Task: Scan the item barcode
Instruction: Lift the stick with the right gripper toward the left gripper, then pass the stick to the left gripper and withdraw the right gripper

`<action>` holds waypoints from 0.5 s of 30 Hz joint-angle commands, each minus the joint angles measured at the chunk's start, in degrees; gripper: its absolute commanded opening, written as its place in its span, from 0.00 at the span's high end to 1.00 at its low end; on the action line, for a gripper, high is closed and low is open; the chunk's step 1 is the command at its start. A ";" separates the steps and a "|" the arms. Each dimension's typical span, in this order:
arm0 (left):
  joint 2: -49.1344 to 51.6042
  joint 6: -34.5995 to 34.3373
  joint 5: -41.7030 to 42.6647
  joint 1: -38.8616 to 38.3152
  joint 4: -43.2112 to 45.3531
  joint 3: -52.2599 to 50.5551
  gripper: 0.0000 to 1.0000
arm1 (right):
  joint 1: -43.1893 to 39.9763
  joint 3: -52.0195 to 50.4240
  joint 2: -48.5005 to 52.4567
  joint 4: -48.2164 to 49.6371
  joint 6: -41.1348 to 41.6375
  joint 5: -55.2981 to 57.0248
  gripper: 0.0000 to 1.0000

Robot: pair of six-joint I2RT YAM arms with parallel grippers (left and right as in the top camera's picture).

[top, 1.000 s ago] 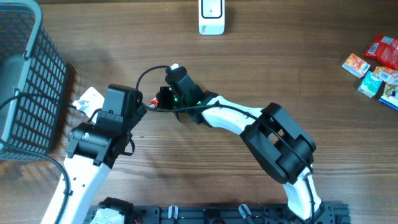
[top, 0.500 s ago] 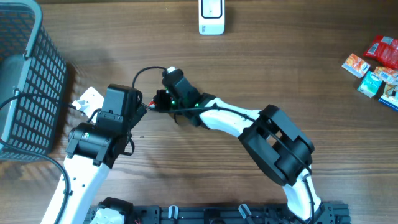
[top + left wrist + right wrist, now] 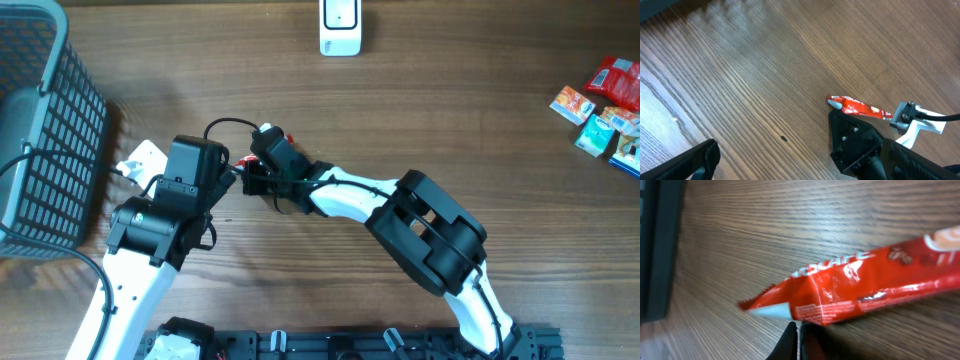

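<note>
We see a dark grey mesh basket [image 3: 45, 120] standing at the left edge of the wooden worktop [image 3: 480, 110], with part of its rim cut off by the overhead view. Well apart from it, at the right edge, lies a loose cluster of small packets: an orange one [image 3: 572, 103], a red one [image 3: 615, 80] near it, and blue ones [image 3: 603, 135] just beside them.

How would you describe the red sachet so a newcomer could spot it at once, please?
On the table, look right of the grey basket, toward the middle. The sachet is held in the tip of the right tool. It is long, thin, red with a white end, far from the packets at the right edge.
</note>
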 commanded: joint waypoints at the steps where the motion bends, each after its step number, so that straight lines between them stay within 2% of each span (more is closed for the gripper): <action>1: 0.24 0.50 -0.42 0.26 -0.04 0.63 0.00 | -2.25 0.90 0.81 -4.07 -0.39 2.25 0.96; 6: 0.24 0.50 -1.33 0.26 -0.04 0.63 0.00 | -7.37 0.90 -3.52 -11.08 -2.84 2.25 0.96; 12: 0.74 0.52 -1.38 0.26 1.18 0.61 0.00 | -12.83 0.90 -13.22 -20.28 -5.07 2.23 0.96; 15: 4.17 8.83 6.08 0.26 8.50 0.31 0.00 | -15.56 0.90 -17.86 -23.65 -5.09 2.23 0.96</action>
